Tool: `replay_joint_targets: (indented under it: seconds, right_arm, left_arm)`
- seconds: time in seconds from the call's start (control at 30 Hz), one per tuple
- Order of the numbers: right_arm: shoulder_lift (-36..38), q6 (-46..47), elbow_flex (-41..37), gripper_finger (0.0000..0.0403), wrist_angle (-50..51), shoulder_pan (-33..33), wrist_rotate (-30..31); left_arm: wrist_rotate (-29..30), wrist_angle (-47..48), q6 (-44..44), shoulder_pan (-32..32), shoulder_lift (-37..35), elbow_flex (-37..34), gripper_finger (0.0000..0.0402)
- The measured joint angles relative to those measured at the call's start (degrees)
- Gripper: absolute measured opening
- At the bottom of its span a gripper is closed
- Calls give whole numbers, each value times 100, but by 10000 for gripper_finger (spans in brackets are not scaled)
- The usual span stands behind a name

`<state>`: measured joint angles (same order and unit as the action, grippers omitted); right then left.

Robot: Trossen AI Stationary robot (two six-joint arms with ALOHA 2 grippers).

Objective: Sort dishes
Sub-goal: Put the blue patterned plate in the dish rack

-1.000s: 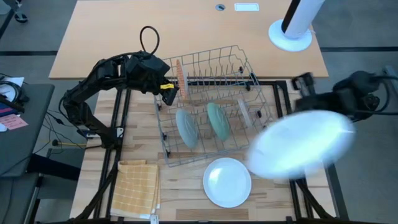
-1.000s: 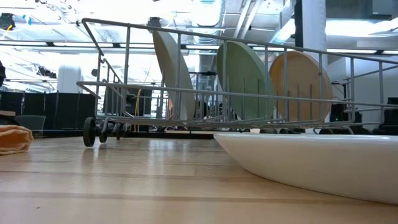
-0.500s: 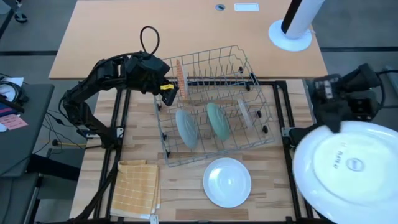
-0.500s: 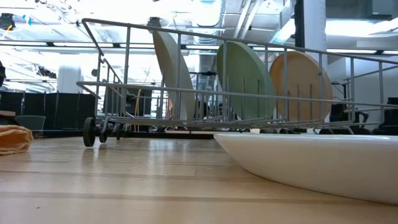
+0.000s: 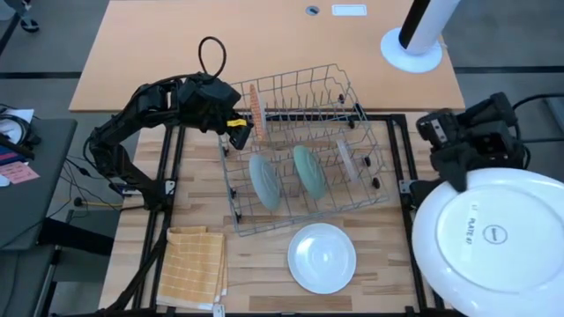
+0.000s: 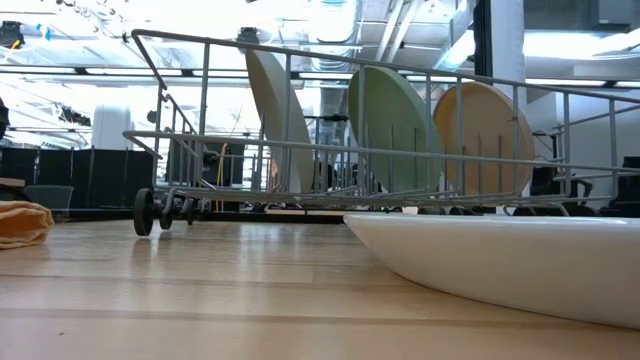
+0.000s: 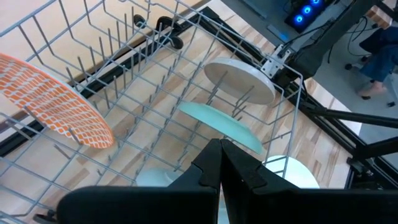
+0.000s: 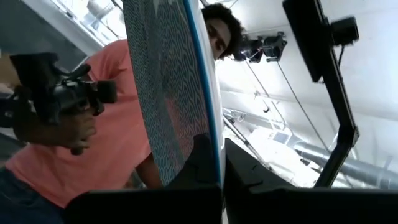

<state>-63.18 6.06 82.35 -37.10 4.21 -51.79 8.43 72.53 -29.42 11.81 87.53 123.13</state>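
The right gripper [image 5: 460, 169] hangs off the right edge of the bench, its fingers [image 8: 239, 171] clamped on the rim of a large plate [image 5: 490, 242] that faces up towards the overhead camera with its white, stamped underside; the right wrist view shows the plate's other face covered in a fine blue pattern with a blue rim, and a person in a salmon shirt [image 8: 109, 134] holding a camera stands in the room beyond. The left gripper [image 5: 236, 125] waits at the back left corner of the grey wire rack [image 5: 300, 150], its fingers [image 7: 208, 171] pressed together on nothing. The rack sits in the middle of the bench and holds four plates on edge: an orange-red patterned plate [image 5: 257, 110] at its back left corner, a grey-teal plate [image 5: 264, 182] and a pale green plate [image 5: 308, 173] side by side toward its front, and a beige plate [image 5: 346, 160] nearer its right side, which may be leaning a little, though the views leave that uncertain. A white plate [image 5: 322, 257] lies flat on the wood just in front of the rack, near the front edge of the bench. A yellow checked cloth [image 5: 194, 267] lies at the front left corner.
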Motion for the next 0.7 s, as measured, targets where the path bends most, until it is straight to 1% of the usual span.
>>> replay_joint_targets:
  seconds: [0.1, 0.23, 0.43, 0.6, 0.67, 0.7]
  right_arm:
    - [-25, 240, -2, 1, -68, -153, -109]
    - [-25, 536, -2, 1, -131, -346, -107]
    - [-73, 655, -2, 1, -92, -514, -110]
    - [-87, 933, -2, 1, -96, -721, -102]
    - [-87, 1021, -2, 1, 11, -847, 27]
    - [-87, 1038, -2, 1, 120, -918, 217]
  left_arm:
    - [69, 0, 94, 0, 0, 0, 0]
    - [102, 0, 111, 2, 0, 0, 0]
    - [114, -2, 106, 2, 0, 0, 0]
    - [127, -2, 104, 2, 0, 0, 0]
    - [127, -2, 102, 2, 0, 0, 0]
    - [127, -2, 100, 2, 0, 0, 0]
